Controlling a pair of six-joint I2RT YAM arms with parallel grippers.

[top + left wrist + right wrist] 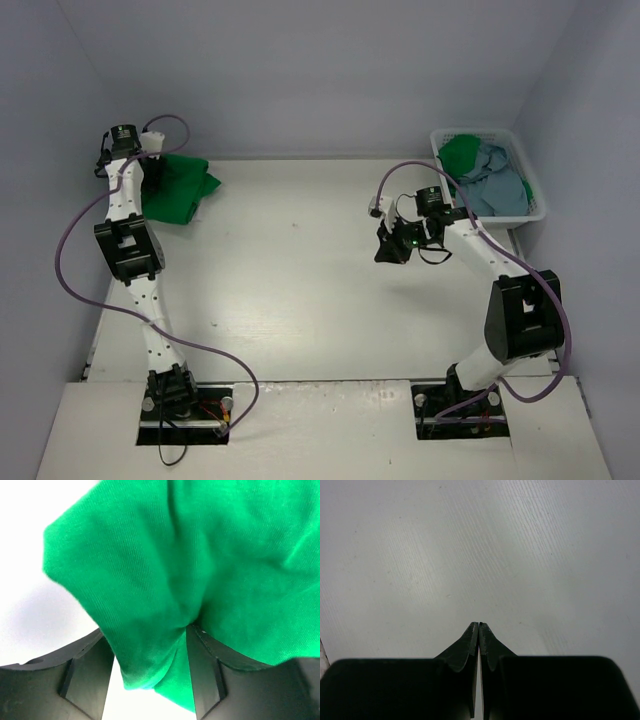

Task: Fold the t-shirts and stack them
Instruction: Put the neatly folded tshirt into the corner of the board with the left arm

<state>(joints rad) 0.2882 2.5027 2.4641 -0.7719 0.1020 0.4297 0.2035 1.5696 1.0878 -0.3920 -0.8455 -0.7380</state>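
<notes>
A bright green t-shirt (178, 188) lies folded at the table's far left corner. My left gripper (152, 163) is down on its left edge. In the left wrist view the green cloth (200, 555) fills most of the picture, and a fold of it hangs between the fingers of the left gripper (146, 630), which stand apart, open. White table shows beside the fold. My right gripper (388, 250) hovers over bare table right of centre, and in its wrist view the right gripper (479, 625) is shut on nothing.
A white laundry basket (537, 190) stands at the far right corner and holds a second green shirt (460, 152) and a light blue-grey shirt (497, 187). Walls close in the table at the back and both sides. Cables loop from both arms.
</notes>
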